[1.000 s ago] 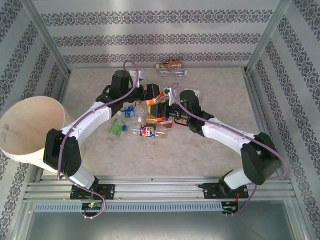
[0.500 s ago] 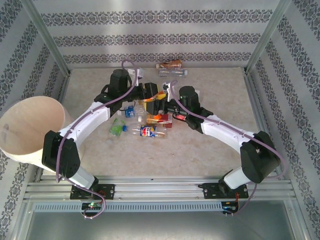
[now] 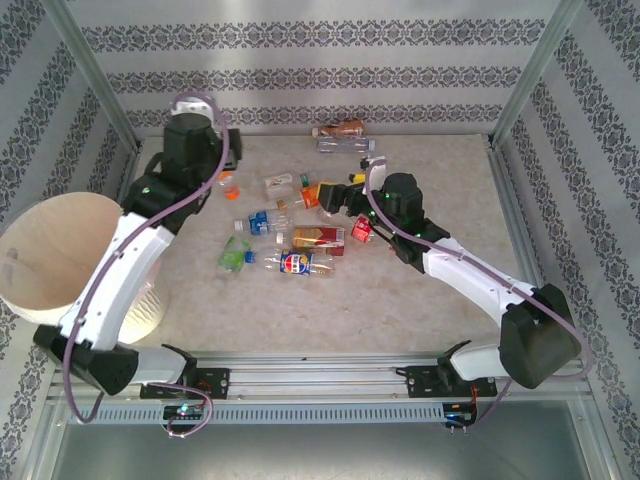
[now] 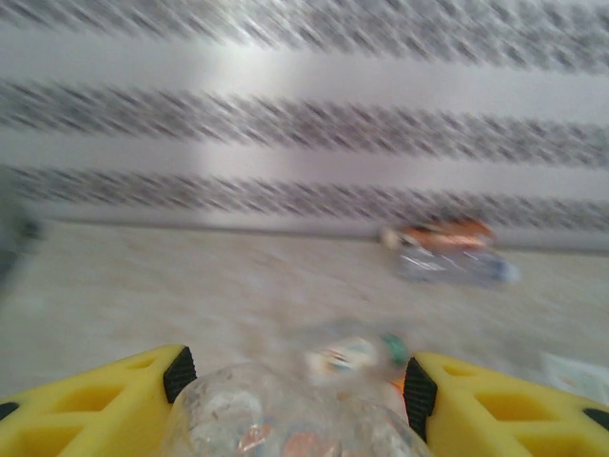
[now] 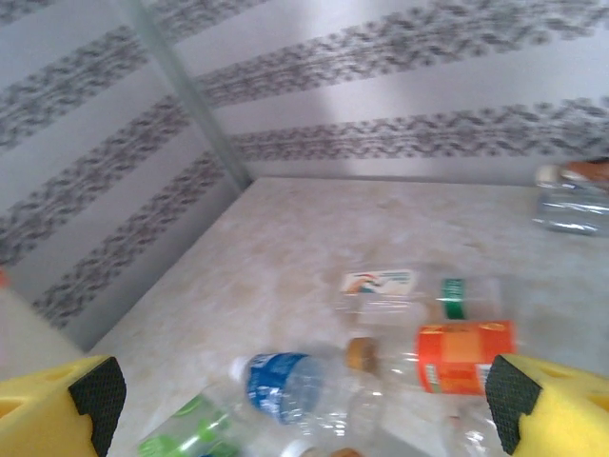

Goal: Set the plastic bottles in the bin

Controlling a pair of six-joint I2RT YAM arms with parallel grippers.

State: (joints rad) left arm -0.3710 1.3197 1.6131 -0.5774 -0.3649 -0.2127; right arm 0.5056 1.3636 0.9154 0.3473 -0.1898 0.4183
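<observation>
**Now one bottle is held and the rest lie down**

Up over the far left part of the tabletop (image 3: 450, 180), the left fingers (image 4: 95, 409) pinch a clear bottle (image 4: 285, 424). The bottle sits between the two black pads and touches both. It looks blurry in the left wrist view, so I cannot tell its label. It is not above the bin.

The right fingers (image 5: 48, 409) are spread wide apart with nothing between them. They hang high over the pile of bottles (image 3: 300, 230) in the middle of the tabletop.

The bin (image 3: 60, 250) is big, round and cream-white. It stands at the near left, beside the left arm and well apart from the pile.

The bottles in the pile lie on their sides, close together. One has a blue label (image 3: 260, 222). One is green (image 3: 237, 256). One has an orange and red label (image 3: 318, 237). One has a white label (image 3: 281, 183).

Two more bottles lie by the far wall, just beside each other. One is brown and orange (image 3: 345, 127), and one is clear (image 3: 347, 145).
</observation>
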